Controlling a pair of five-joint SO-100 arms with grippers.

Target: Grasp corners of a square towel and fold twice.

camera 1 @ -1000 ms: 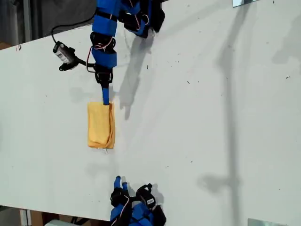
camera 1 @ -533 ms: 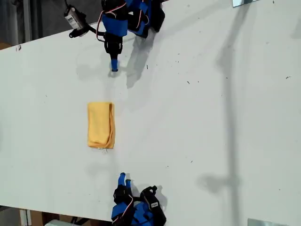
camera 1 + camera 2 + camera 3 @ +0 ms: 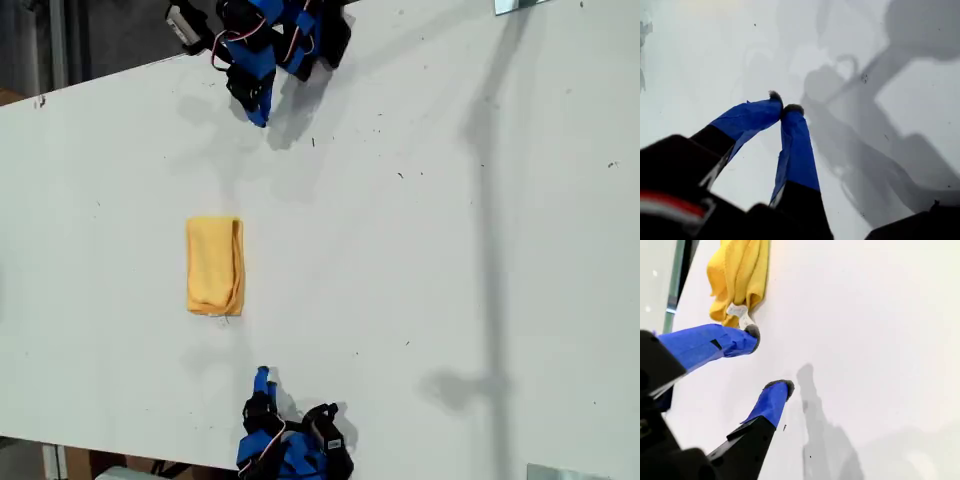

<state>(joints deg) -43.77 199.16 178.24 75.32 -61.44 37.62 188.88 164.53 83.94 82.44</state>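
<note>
One folded towel [image 3: 214,266], bearing one white tag [image 3: 738,312], lies on one bench [image 3: 450,250] between two blue arms, two grippers.

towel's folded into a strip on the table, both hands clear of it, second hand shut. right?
Not quite: my second hand is open, its fingertips apart over bare table, as the second wrist view shows. The rest holds: the towel lies folded in a strip on the table, and both hands are clear of it. The shut one is my first hand.
</note>
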